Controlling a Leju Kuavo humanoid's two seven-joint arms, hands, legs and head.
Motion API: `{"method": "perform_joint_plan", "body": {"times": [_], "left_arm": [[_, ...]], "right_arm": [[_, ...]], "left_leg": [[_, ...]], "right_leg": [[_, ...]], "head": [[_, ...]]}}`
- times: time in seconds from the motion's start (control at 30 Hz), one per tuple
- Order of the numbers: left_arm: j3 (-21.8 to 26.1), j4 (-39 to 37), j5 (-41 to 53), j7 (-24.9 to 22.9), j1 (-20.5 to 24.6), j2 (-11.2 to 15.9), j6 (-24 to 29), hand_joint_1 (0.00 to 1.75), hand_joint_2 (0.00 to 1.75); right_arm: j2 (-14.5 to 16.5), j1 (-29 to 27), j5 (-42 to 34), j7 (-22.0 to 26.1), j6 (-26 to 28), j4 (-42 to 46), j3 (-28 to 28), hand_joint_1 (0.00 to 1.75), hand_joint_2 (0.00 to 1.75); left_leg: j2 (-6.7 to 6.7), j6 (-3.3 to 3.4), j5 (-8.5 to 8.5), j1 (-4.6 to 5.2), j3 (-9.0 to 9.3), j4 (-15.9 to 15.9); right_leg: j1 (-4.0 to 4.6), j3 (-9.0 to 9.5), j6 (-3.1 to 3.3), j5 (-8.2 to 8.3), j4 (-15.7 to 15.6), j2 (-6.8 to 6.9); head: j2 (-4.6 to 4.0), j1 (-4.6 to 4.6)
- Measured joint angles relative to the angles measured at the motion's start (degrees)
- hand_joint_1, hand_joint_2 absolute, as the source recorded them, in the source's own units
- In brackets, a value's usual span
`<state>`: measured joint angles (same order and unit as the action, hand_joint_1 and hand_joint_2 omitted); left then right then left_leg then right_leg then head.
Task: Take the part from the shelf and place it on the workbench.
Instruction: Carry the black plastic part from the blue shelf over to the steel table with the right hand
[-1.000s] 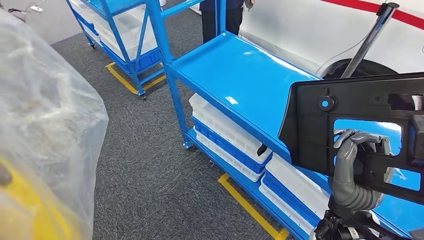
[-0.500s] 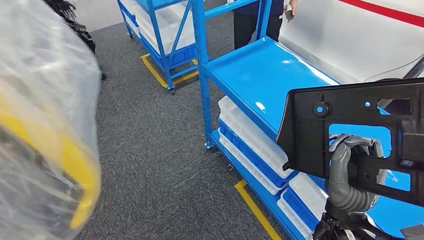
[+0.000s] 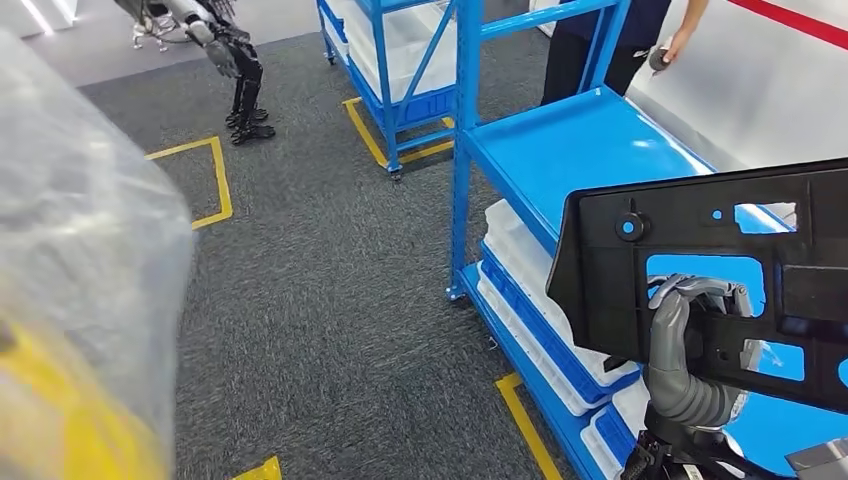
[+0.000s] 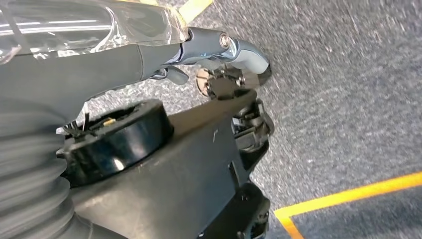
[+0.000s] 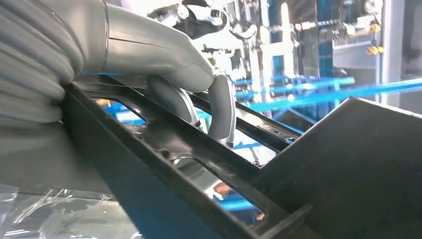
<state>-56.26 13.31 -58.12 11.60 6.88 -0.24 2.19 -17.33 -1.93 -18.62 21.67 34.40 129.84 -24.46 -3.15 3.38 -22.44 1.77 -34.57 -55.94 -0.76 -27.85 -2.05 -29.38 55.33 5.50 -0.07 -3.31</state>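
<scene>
Black plastic part (image 3: pixel 700 260) is riding in the right hand (image 3: pixel 690 345), fingers hooked through its opening; swinging near the blue shelf (image 3: pixel 560 150) risks a knock. Left hand's state: open.

The room is bright and the light is even, with soft shadows. The blue shelf (image 3: pixel 580 150) shines with white glare on top. A clear plastic wrap (image 3: pixel 80 280) near the camera looks big and blurry. In the right wrist view, the far background is washed out and fuzzy. The grey carpet (image 4: pixel 348 74) looks smeared.
</scene>
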Motion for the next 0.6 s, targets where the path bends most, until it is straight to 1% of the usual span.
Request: {"method": "perform_joint_plan", "body": {"times": [0.03,0.07,0.1,0.13,0.17,0.2,0.23,0.27,0.3,0.33,0.37,0.4,0.43,0.47,0.5,0.53,0.57,0.6], "left_arm": [[0.0,0.0,0.09,-0.2,-0.02,0.03,0.12,0.0,1.75],[0.0,0.0,0.14,-0.38,-0.1,0.06,0.26,0.0,1.75],[0.0,0.0,0.22,-0.47,-0.19,0.08,0.42,0.0,1.75],[0.0,0.0,0.32,-0.47,-0.23,0.09,0.57,0.0,1.75],[0.0,0.0,0.39,-0.24,-0.17,0.08,0.63,0.0,1.75],[0.0,0.0,0.34,0.3,-0.06,-0.03,0.47,0.0,1.75],[0.0,0.0,0.23,0.98,0.09,-0.19,0.14,0.0,1.75],[0.0,0.0,0.12,1.68,0.22,-0.41,-0.32,0.0,1.75],[0.0,0.0,0.03,2.28,0.3,-0.7,-0.75,0.0,1.75],[0.0,0.0,0.01,2.64,0.33,-1.05,-1.03,0.0,1.75],[0.0,0.0,-0.02,2.83,0.34,-1.47,-1.17,0.0,1.75],[0.0,0.0,-0.07,2.93,0.33,-1.92,-1.17,0.0,1.75],[0.0,0.01,-0.17,2.96,0.34,-2.36,-1.14,0.0,1.75],[0.0,0.01,-0.25,2.98,0.29,-2.73,-1.07,0.0,1.75],[0.0,0.01,-0.39,2.97,0.16,-3.03,-0.99,0.0,1.75],[0.0,0.01,-0.61,2.91,-0.03,-3.26,-0.89,0.0,1.75],[0.0,0.0,-0.93,2.74,-0.28,-3.4,-0.79,0.0,1.75],[0.01,0.0,-1.5,2.56,-0.51,-3.54,-0.76,0.0,1.75]], "right_arm": [[0.07,-0.01,0.0,-0.05,-0.04,0.0,-0.05,1.75,1.75],[0.12,0.01,-0.01,-0.18,-0.14,-0.01,-0.11,1.75,1.75],[0.17,0.09,-0.03,-0.45,-0.3,-0.04,-0.2,1.75,1.75],[0.21,0.2,-0.04,-0.81,-0.52,-0.09,-0.3,1.75,1.75],[0.22,0.31,-0.07,-1.33,-0.73,-0.19,-0.42,1.75,1.75],[0.25,0.4,-0.1,-1.9,-0.87,-0.35,-0.54,1.75,1.75],[0.25,0.44,-0.13,-2.47,-0.96,-0.54,-0.65,1.75,1.75],[0.26,0.47,-0.18,-3.1,-0.97,-0.75,-0.76,1.75,1.75],[0.26,0.57,-0.23,-3.73,-0.97,-0.96,-0.88,1.75,1.75],[0.26,0.74,-0.29,-4.37,-0.96,-1.16,-1.05,1.75,1.75],[0.26,0.95,-0.34,-4.95,-0.96,-1.34,-1.26,1.75,1.75],[0.26,1.15,-0.38,-5.41,-0.96,-1.5,-1.46,1.75,1.75],[0.26,1.32,-0.4,-5.77,-0.96,-1.68,-1.66,1.75,1.75],[0.26,1.45,-0.45,-5.99,-0.93,-1.83,-1.83,1.75,1.75],[0.27,1.55,-0.51,-6.11,-0.89,-1.97,-1.96,1.75,1.75],[0.28,1.66,-0.62,-6.18,-0.83,-2.12,-2.09,1.75,1.75],[0.31,1.8,-0.83,-6.16,-0.76,-2.25,-2.19,1.75,1.75],[0.34,1.93,-1.1,-6.04,-0.69,-2.37,-2.26,1.75,1.75]], "left_leg": [[0.56,0.13,-0.01,0.14,-0.09,0.08],[1.19,0.29,0.09,-0.02,0.01,0.37],[1.81,0.48,0.19,-0.19,0.21,0.71],[2.38,0.75,0.34,-0.42,0.48,1.05],[2.96,1.0,0.46,-0.67,0.76,1.33],[3.54,1.18,0.45,-0.68,0.87,1.38],[4.19,1.34,0.43,-0.7,0.92,1.37],[4.95,1.39,0.39,-0.7,0.97,1.36],[5.75,1.39,0.35,-0.74,1.03,1.34],[6.58,1.33,0.31,-0.81,1.13,1.29],[7.41,1.21,0.22,-0.91,1.27,1.2],[8.21,1.0,0.09,-1.01,1.35,1.06],[8.96,0.75,-0.07,-1.02,1.31,0.75],[9.58,0.44,-0.16,-1.02,1.15,0.55],[10.12,0.13,-0.15,-1.04,0.92,0.44],[10.62,-0.18,-0.06,-1.1,0.72,0.42],[10.99,-0.46,0.0,-1.23,0.57,0.49],[10.51,-0.75,-0.23,-1.25,0.36,0.11]], "right_leg": [[0.08,0.12,-0.26,-0.12,-0.15,0.47],[0.04,0.28,-0.52,-0.33,-0.26,0.68],[0.0,0.34,-0.73,-0.73,-0.01,0.15],[-0.06,-0.09,-0.89,-1.63,1.23,-0.99],[-0.15,-1.19,-1.02,-3.05,3.73,-2.5],[-0.2,-3.03,-1.11,-4.78,7.45,-3.94],[-0.23,-5.33,-1.23,-6.41,11.67,-4.75],[-0.24,-7.38,-1.37,-7.22,15.01,-5.08],[-0.29,-8.67,-1.53,-6.95,16.56,-5.19],[-0.39,-8.8,-1.68,-5.43,15.64,-5.28],[-0.59,-7.73,-1.84,-2.95,12.34,-5.64],[-0.9,-6.12,-2.01,-0.55,8.09,-6.72],[-1.15,-4.58,-2.04,1.21,4.28,-8.0],[-1.28,-3.54,-1.93,2.16,1.74,-8.97],[-1.25,-3.14,-1.64,2.3,0.72,-9.58],[-1.03,-3.1,-1.23,2.25,0.59,-9.34],[-0.96,-3.09,-0.79,2.35,0.55,-8.66],[-0.93,-3.0,-0.41,2.42,0.45,-8.09]], "head": [[0.0,-0.01],[0.01,-0.01],[0.01,0.02],[0.01,0.03],[0.01,0.1],[0.01,0.16],[0.01,0.21],[0.0,0.26],[0.0,0.27],[0.0,0.27],[0.0,0.27],[0.0,0.27],[0.0,0.28],[0.0,0.29],[0.0,0.27],[0.0,0.26],[0.0,0.25],[0.0,0.22]]}}
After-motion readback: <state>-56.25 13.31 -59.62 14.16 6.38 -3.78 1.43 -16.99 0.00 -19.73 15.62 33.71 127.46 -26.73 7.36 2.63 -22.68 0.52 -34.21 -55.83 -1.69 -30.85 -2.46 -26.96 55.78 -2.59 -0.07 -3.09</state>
